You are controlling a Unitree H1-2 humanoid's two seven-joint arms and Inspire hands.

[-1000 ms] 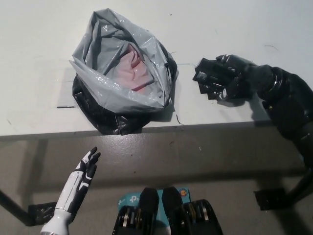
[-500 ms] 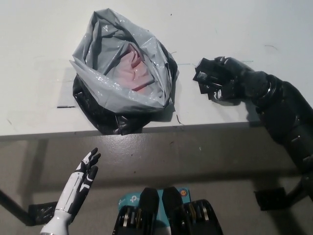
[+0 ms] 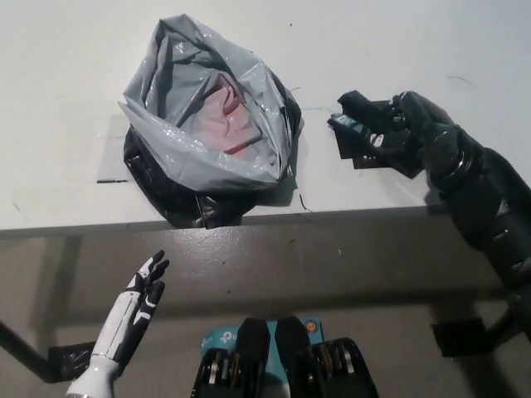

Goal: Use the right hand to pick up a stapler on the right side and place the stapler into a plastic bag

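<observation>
One plastic bag (image 3: 178, 124), one stapler (image 3: 350, 133), one table (image 3: 66, 99), one white left hand (image 3: 143, 292), one black right hand (image 3: 415, 128)

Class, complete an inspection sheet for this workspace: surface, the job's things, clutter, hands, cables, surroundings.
Surface: white table, faint marks.
Job's things: grey plastic bag open on the table; black stapler to its right.
Clutter: something pink inside the bag.
Hands: right hand partly closed on the stapler; left hand open, low, off the table.
Cables: nothing seen.
Surroundings: grey floor below the table edge.
</observation>
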